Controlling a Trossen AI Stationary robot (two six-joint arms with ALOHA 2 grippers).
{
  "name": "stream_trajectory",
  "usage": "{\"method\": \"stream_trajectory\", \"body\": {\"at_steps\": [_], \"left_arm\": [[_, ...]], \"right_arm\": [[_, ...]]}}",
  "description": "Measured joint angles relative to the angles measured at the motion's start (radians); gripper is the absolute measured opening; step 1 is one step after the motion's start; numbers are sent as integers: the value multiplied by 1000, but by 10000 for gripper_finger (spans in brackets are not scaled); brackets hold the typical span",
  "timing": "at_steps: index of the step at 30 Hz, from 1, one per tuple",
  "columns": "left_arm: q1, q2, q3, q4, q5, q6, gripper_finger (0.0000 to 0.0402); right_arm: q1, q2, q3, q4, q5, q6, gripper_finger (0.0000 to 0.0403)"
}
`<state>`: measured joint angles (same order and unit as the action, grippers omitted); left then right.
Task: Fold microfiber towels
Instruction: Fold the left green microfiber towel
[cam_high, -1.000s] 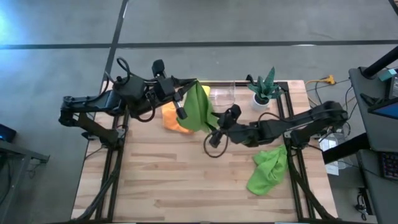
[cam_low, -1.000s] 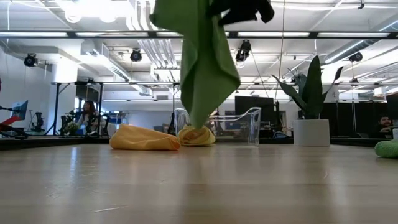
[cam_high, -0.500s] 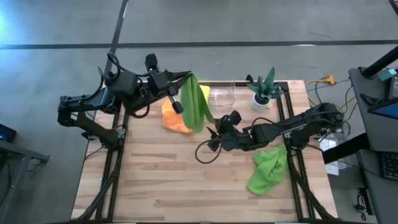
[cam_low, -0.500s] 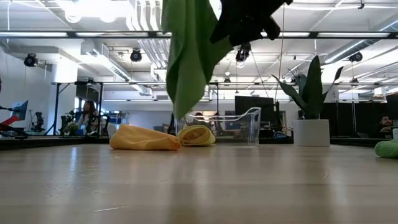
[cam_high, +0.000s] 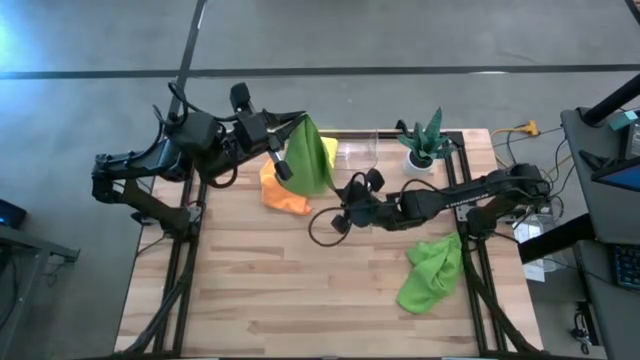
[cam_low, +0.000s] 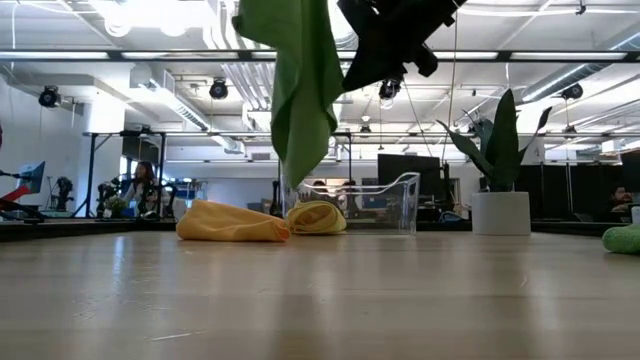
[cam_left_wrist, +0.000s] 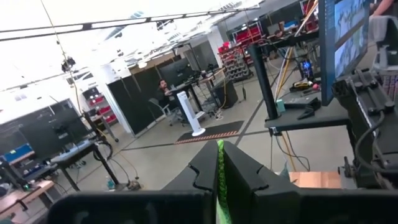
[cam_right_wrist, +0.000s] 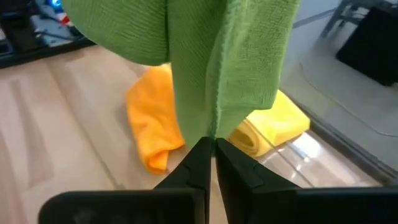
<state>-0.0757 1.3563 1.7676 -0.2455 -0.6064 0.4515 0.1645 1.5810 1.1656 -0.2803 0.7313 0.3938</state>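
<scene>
A lime green towel (cam_high: 308, 160) hangs over the table's far middle between my two grippers. My left gripper (cam_high: 298, 123) is shut on its top. My right gripper (cam_high: 338, 198) is shut on its lower part. In the low view the towel's free tip (cam_low: 291, 172) hangs clear of the wood. Below it, an orange towel (cam_high: 283, 193) lies crumpled on the table. A rolled yellow towel (cam_right_wrist: 273, 124) lies beside that, against a clear container (cam_high: 360, 150). A second green towel (cam_high: 430, 272) lies bunched at the right edge. My left gripper pinches the towel's top edge (cam_left_wrist: 219, 160) between its two fingers, reaching about level from the table's left. The cloth hangs down from that hold. My right gripper pinches a hanging edge of the towel (cam_right_wrist: 215, 132) between its fingertips (cam_right_wrist: 200, 155), slanting down from the table's right. Several folds of cloth hang in front of them, clear of the table.
A spiky green plant in a white pot (cam_high: 423, 142) stands at the far right. Bare wooden table (cam_high: 250, 290) stretches across the near half. The right arm's cable loops over the wood at the middle (cam_high: 318, 228).
My right gripper has sunk a little beside the hanging towel, and has shut on its lower edge. My left gripper has drawn the towel's top slightly toward the left. The towel's tip has risen a little and still hangs free.
</scene>
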Motion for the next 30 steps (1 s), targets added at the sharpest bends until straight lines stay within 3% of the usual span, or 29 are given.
{"method": "stream_trajectory", "body": {"at_steps": [8,21,30], "left_arm": [[4,-5,1,0,2,4,0],[5,-5,2,1,2,6,0],[5,-6,2,1,4,6,0]], "right_arm": [[3,0,-2,24,-8,-32,27],[3,-1,-2,91,-54,-74,149],[-40,-1,0,91,-48,-54,170]]}}
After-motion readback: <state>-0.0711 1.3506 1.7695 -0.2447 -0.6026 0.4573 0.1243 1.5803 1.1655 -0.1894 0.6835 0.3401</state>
